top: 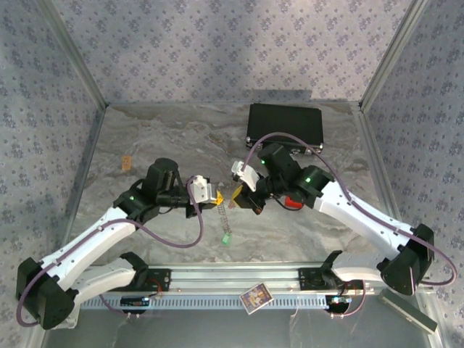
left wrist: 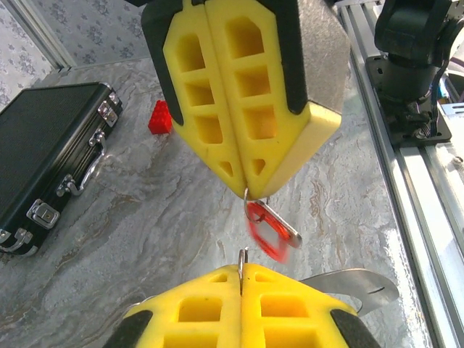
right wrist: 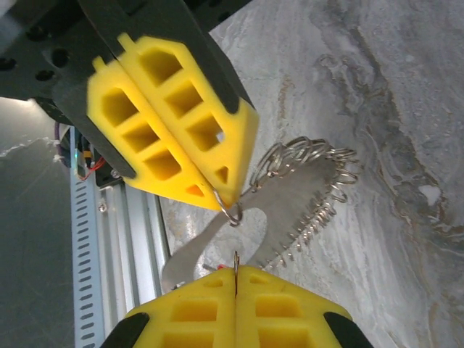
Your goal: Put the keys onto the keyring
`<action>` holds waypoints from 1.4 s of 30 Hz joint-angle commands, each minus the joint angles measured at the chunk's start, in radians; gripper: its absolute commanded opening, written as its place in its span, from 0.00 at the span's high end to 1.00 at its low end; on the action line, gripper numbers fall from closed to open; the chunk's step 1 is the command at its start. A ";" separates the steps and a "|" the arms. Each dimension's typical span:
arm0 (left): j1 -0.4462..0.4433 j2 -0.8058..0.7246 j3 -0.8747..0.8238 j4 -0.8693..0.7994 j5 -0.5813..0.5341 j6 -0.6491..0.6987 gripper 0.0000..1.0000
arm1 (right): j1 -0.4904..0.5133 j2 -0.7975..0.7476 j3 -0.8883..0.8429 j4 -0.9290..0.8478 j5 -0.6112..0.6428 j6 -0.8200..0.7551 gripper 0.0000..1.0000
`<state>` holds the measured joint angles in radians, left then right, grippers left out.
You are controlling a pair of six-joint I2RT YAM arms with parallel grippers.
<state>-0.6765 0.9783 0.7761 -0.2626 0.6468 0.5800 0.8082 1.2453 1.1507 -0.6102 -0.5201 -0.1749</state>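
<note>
We find the left pincer (top: 215,196) and right pincer (top: 238,193) tip to tip above the middle of the grey marbled surface (top: 167,138), both with fingers pressed together. The right pincer is clamped on the small ring of the red-tagged key (left wrist: 270,228), which hangs below its tips. The left pincer pinches a thin wire end of the pale silvery keyring (right wrist: 308,148), whose coiled chain trails beneath. The green-and-white-tagged key (top: 226,238) hangs at the end of the chain. A black hard case (top: 284,125) lies at the far edge.
</note>
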 commanded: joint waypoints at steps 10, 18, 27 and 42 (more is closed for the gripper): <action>-0.023 0.005 0.041 0.020 -0.011 0.039 1.00 | 0.015 0.023 0.033 0.002 -0.066 -0.011 1.00; -0.030 0.000 0.037 0.022 -0.003 0.046 1.00 | 0.014 0.043 0.033 0.004 -0.046 0.002 1.00; -0.034 -0.003 0.034 0.010 -0.003 0.054 1.00 | 0.014 0.049 0.033 0.038 -0.057 0.015 1.00; -0.037 -0.028 0.020 0.023 0.032 0.068 1.00 | -0.013 0.099 0.078 -0.016 -0.025 0.047 1.00</action>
<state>-0.7025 0.9817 0.7765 -0.2649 0.6102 0.6205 0.8085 1.3231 1.1885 -0.6128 -0.5529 -0.1459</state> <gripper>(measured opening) 0.046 0.051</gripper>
